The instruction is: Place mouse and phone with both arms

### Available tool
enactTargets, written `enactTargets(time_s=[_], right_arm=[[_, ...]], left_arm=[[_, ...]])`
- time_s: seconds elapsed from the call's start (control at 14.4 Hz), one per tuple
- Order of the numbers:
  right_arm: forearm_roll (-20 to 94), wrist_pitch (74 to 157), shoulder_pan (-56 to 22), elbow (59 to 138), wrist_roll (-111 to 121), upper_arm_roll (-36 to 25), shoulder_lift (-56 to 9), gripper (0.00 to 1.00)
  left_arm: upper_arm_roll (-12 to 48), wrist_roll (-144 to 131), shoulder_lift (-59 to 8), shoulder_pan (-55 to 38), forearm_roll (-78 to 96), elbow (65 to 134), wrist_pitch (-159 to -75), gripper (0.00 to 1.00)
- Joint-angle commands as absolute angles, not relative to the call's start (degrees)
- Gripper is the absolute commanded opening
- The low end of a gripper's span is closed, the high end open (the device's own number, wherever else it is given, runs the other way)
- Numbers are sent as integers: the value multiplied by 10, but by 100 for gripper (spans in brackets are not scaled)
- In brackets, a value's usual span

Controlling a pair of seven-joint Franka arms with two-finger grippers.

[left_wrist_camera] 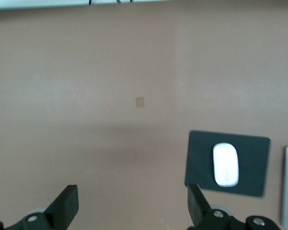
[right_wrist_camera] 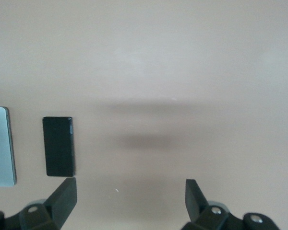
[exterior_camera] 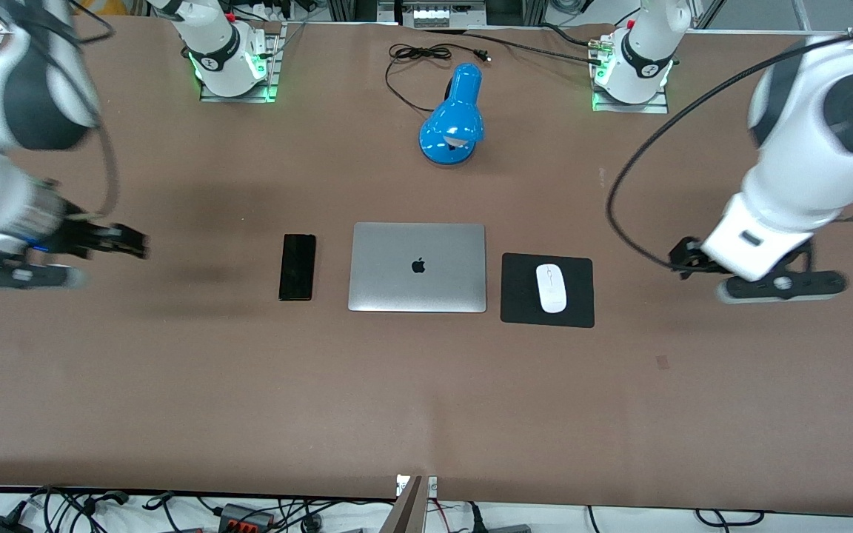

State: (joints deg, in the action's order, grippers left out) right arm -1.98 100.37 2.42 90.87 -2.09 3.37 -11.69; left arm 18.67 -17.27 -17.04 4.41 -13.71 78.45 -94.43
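**Mouse and phone both down, arms wide**

The mouse (exterior_camera: 551, 288), a small white oval, sits on the black square pad (exterior_camera: 520, 289) beside the closed silver laptop (exterior_camera: 417, 267), toward the left arm's end of the tabletop (exterior_camera: 175, 385). The phone (exterior_camera: 297, 267), a slim glossy black slab, lies flat flanking the laptop's opposite edge: a tidy desk layout. Left end effector (left_wrist_camera: 133, 207) hangs over bare tabletop near that end, fingers spread, holding nothing. Right end effector (right_wrist_camera: 131, 199) likewise gapes empty over the right arm's end. Placement looks finished, I'd judge.
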Motion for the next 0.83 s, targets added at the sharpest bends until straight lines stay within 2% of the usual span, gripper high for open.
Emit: enactTargets(time_s=[0.0, 0.14, 0.21, 0.42, 0.62, 0.76], right_arm=[[-12, 912, 42, 837, -2, 2, -111, 100], [-22, 889, 47, 810, -9, -2, -101, 100], [-26, 891, 47, 810, -10, -1, -92, 100], [-23, 854, 42, 824, -3, 3, -84, 100], [-23, 863, 41, 843, -1, 4, -72, 100], [-27, 881, 41, 860, 14, 4, -59, 100]], left_arm=[[190, -128, -178, 72, -78, 723, -848, 100], [185, -40, -178, 90, -76, 719, -826, 100], [182, 4, -152, 91, -70, 730, -825, 100], [66, 19, -49, 47, 44, 850, -865, 100], [51, 22, 11, 27, 6, 946, -938, 100], [47, 16, 25, 21, 6, 962, -940, 100]])
